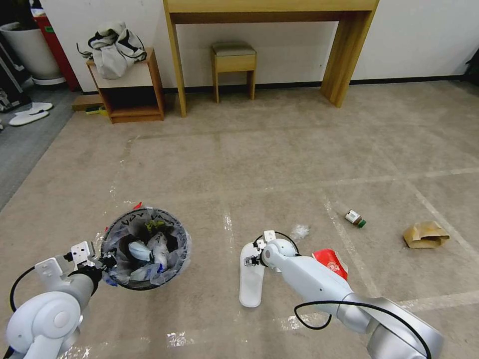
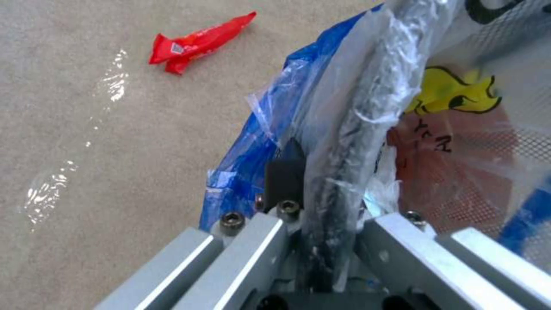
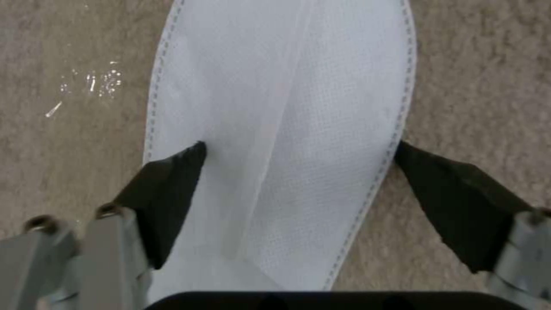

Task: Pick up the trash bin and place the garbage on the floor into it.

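Note:
The trash bin (image 1: 147, 249), lined with a clear printed bag, hangs at the lower left, with tissue and plastic inside. My left gripper (image 1: 103, 261) is shut on its near rim; the left wrist view has the left gripper (image 2: 321, 172) clamped on the bag-covered rim (image 2: 367, 107). My right gripper (image 1: 254, 259) is low over a white slipper (image 1: 251, 281) on the floor (image 1: 279, 164). In the right wrist view the right gripper (image 3: 298, 159) is open, its left black finger over the slipper (image 3: 281, 107) and the right one at its right edge. More garbage lies around: a red wrapper (image 2: 195, 41), a red packet (image 1: 333, 263), a small bottle (image 1: 355, 218), a brown paper bag (image 1: 425, 234) and tissue (image 1: 299, 231).
Along the back wall stand a wooden desk (image 1: 269, 10), a small stool (image 1: 233, 60) and a low cabinet (image 1: 130, 87) with a bag on top. At the far left a white planter (image 1: 30, 50) and two slippers (image 1: 30, 113) sit on grey carpet.

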Robot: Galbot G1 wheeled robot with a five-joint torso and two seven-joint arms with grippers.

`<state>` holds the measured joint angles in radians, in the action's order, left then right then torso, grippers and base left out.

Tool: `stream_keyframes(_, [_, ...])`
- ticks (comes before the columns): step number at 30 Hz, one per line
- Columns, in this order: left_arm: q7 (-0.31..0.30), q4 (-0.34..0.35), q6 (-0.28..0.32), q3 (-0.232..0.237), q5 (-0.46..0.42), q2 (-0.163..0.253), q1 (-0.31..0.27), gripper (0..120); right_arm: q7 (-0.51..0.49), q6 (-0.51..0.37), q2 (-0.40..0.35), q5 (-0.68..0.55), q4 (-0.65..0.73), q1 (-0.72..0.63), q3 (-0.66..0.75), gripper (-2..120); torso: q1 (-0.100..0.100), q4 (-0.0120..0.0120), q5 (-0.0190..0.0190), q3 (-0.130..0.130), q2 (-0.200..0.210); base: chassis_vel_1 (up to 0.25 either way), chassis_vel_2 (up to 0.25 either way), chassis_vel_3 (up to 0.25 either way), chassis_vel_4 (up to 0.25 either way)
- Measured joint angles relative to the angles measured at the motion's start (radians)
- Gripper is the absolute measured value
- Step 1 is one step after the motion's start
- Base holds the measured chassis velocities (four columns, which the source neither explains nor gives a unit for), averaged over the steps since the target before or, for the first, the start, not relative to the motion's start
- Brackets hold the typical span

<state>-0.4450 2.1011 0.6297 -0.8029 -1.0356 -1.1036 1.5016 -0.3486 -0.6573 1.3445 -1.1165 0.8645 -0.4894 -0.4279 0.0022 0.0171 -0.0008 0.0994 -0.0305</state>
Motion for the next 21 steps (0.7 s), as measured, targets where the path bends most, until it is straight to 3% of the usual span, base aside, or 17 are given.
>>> stream_keyframes(8, [0.009,-0.011,-0.002,-0.002,0.000,0.005,-0.003,0,-0.004,0.003,0.002,-0.001,-0.002,0.000,-0.003,67,0.000,0.0003,-0.0004,0.000,0.000,0.000,0.000,0.000,0.000])
stream_keyframes(10, [0.013,-0.017,-0.003,-0.003,-0.001,0.006,-0.003,0,-0.002,0.010,0.011,0.001,-0.016,0.000,-0.004,57,0.000,0.0006,-0.0006,0.000,0.000,0.000,0.000,0.000,0.000])
stream_keyframes(21, [0.014,-0.021,-0.005,0.004,0.000,0.003,-0.007,0,0.002,0.019,0.015,0.004,-0.021,-0.004,-0.005,35,0.000,-0.0002,0.0005,0.000,0.001,0.000,0.000,0.000,0.000])
